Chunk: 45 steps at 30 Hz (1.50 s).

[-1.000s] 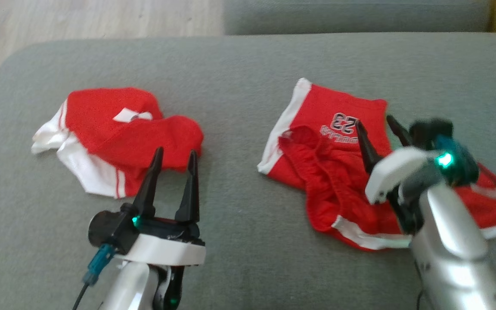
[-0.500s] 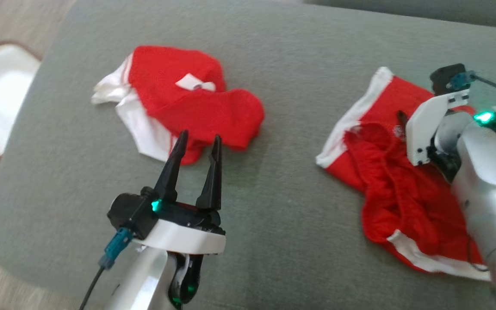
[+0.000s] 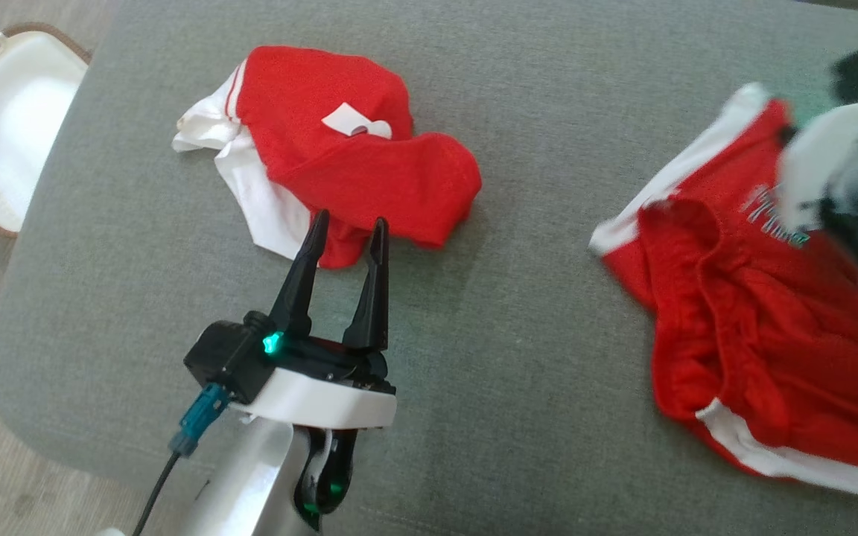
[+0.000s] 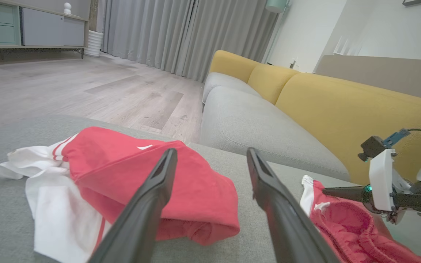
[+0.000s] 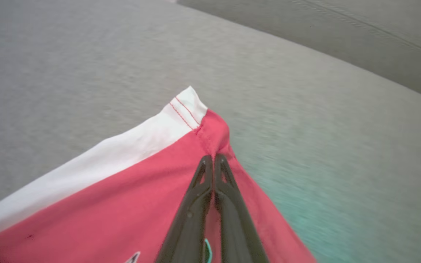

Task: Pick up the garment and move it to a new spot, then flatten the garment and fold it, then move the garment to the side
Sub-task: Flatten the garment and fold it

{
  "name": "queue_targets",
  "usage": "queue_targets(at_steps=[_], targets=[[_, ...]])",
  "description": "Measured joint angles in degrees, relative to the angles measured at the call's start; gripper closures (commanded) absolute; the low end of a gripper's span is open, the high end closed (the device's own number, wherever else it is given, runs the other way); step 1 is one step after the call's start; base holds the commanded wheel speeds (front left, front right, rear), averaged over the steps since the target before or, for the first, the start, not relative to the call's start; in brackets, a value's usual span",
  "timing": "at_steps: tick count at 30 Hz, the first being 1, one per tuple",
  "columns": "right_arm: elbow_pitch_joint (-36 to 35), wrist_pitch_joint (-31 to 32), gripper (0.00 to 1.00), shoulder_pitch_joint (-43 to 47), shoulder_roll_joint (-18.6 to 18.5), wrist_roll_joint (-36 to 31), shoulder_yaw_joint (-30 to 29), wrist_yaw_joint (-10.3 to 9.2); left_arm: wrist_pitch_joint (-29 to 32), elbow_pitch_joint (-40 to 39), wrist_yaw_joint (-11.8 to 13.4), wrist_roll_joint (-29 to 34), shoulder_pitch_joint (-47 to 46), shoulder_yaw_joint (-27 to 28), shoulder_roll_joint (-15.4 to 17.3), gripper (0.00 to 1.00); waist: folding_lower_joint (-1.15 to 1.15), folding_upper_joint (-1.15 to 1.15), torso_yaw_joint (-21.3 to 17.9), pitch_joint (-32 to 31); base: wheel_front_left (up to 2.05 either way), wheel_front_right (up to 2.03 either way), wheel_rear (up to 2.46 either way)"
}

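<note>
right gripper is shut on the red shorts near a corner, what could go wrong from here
1. The right gripper is shut on a thin fold of the red shorts close to the white-trimmed corner; the fabric may slip out on lifting.
2. The rest of the shorts lies bunched, so it may drag and twist.
3. The open left gripper has its tips at the second red garment; moving forward could snag it.

- left gripper, lower left of frame: two tapered black fingers, black housing, green light, white collar.
- teal plug with black cable; silver forearm below.
</note>
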Motion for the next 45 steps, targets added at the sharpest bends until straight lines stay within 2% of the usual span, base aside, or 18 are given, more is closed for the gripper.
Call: queue_targets(at_steps=[6, 13, 14, 15, 21, 26, 30, 33, 34, 37, 38, 45], targets=[[6.8, -8.9, 1.0, -4.3, -4.8, -1.3, -5.7, 0.0, 0.0, 0.0, 0.0, 0.0, -0.7, -0.3, 0.0, 0.0, 0.0, 0.0, -1.1, -0.1, 0.0, 0.0, 0.0], [15.3, -19.2, 1.0, -10.7, -7.1, -8.6, -14.2, 0.0, 0.0, 0.0, 0.0, 0.0, -0.8, -0.4, 0.0, 0.0, -0.01, 0.0, -1.4, -0.2, 0.0, 0.0, 0.0], [15.7, -20.2, 0.73, -10.7, -7.1, -9.8, -14.9, 0.0, 0.0, 0.0, 0.0, 0.0, -0.8, -0.4, 0.0, 0.0, -0.01, 0.0, -1.4, -0.2, 0.0, 0.0, 0.0], [16.1, -20.5, 0.0, -10.7, -7.0, -10.8, -15.8, 0.0, 0.0, 0.0, 0.0, 0.0, -0.8, -0.4, 0.0, 0.0, -0.01, 0.0, -1.4, -0.2, 0.0, 0.0, 0.0], [16.7, -24.6, 0.0, -10.7, -6.0, -15.0, -21.3, 0.0, 0.0, 0.0, 0.0, 0.0, -0.8, 0.2, 0.0, 0.0, -0.01, 0.0, -2.3, -1.2, 0.0, 0.0, 0.0], [16.6, -31.6, 0.0, -10.3, -1.2, -16.9, -23.3, 0.0, 0.0, 0.0, 0.0, 0.8, -0.7, 1.9, 0.0, 0.0, -0.01, 0.0, -4.1, -3.4, 0.0, 0.0, 0.0], [13.8, -34.4, 0.0, -7.3, 2.3, -16.7, -24.8, 0.0, -0.1, 0.1, -0.1, 1.6, 0.0, 3.6, 0.0, 0.0, -0.01, 0.0, -6.6, -5.4, 0.0, 0.0, 0.0], [9.2, -34.9, 0.0, -3.1, 4.6, -15.6, -25.2, 0.0, -0.1, 0.1, -0.1, 2.4, 1.3, 4.9, 0.0, 0.0, -0.02, 0.0, -9.0, -7.0, 0.0, 0.0, 0.0], [3.6, -35.0, 0.0, 0.9, 6.1, -14.6, -25.5, 0.0, -0.1, 0.1, -0.3, 2.8, 2.1, 5.6, 0.0, 0.0, -0.02, 0.0, -10.6, -7.9, 0.0, 0.0, 0.0], [-4.6, -35.0, 0.0, 7.7, 8.3, -12.9, -26.1, 0.0, -0.1, 0.1, -0.6, 3.7, 2.8, 6.5, 0.0, 0.0, -0.02, 0.0, -13.1, -9.1, 0.0, 0.0, 0.0], [-4.6, -35.0, 0.0, 7.7, 8.3, -12.9, -26.1, 0.0, -0.1, 0.1, -0.6, 3.7, 2.8, 6.5, 0.0, 0.0, -0.02, 0.0, -13.1, -9.1, 0.0, 0.0, 0.0], [-19.0, -35.0, 0.0, 26.3, 14.1, -11.7, -28.2, 0.0, -0.1, 0.6, -1.5, 5.2, 3.2, 7.6, 0.0, 0.0, -0.02, 0.0, -18.4, -11.1, 0.0, 0.0, 0.0]])
